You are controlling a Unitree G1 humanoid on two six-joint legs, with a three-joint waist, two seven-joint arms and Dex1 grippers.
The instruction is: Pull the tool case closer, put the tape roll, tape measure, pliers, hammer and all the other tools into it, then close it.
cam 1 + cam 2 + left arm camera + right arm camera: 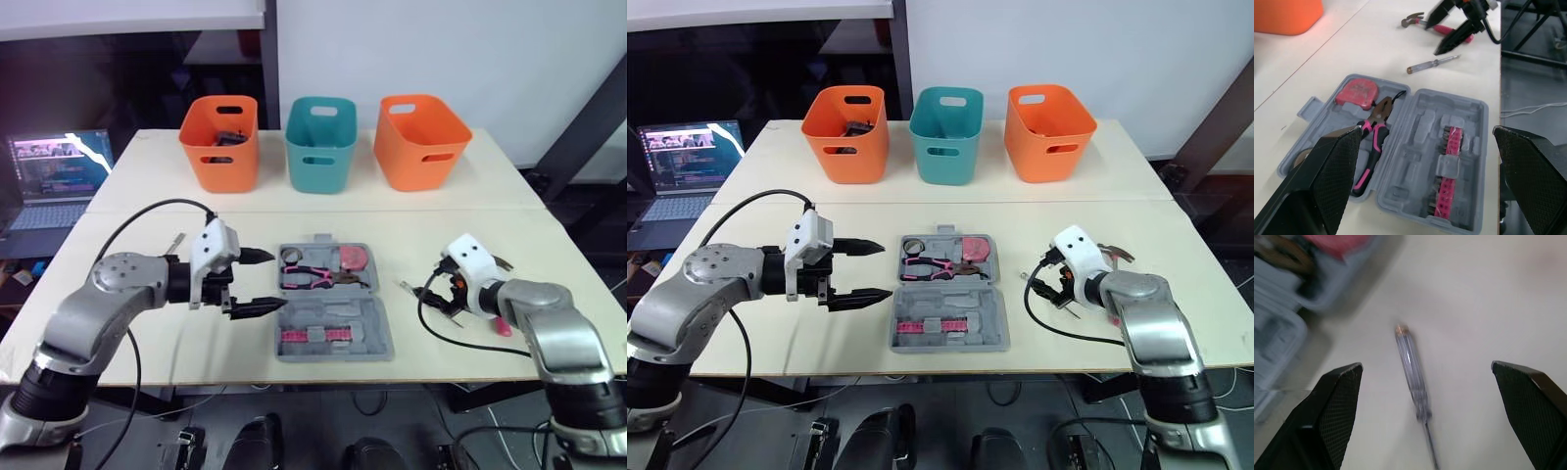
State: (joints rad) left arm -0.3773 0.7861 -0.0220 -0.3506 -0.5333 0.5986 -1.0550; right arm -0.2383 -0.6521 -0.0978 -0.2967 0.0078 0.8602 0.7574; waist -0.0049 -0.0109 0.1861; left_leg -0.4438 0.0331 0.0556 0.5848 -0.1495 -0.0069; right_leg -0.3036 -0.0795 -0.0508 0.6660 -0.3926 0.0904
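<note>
Pale wooden surface (pixel 490 211) is carrying an open grey plastic case (pixel 372 338) near its front edge (pink-handled pliers (pixel 313 278), red tape measure (pixel 353 258) and tape roll (pixel 291 258) are lying inside). Left tool (pixel 278 280), spread wide and empty, is hovering just left of the case; right tool (pixel 1426 364), likewise spread, is hanging over a clear-handled screwdriver (pixel 1411 363).

In the right wrist view the tool case (pixel 1281 308) is blurred and cut off at the edge, and the shaft of the screwdriver (pixel 1411 364) beside it is smeared. The handle of the hammer (pixel 1414 20), farther from the tool case, is partly covered by the right gripper (pixel 1434 38). The tape roll (pixel 1298 157) inside the tool case is half hidden behind a finger (pixel 1327 181) of the left gripper (pixel 277 280). The dark items (pixel 225 137) in the orange bin (pixel 219 166) behind the tool case cannot be identified.
</note>
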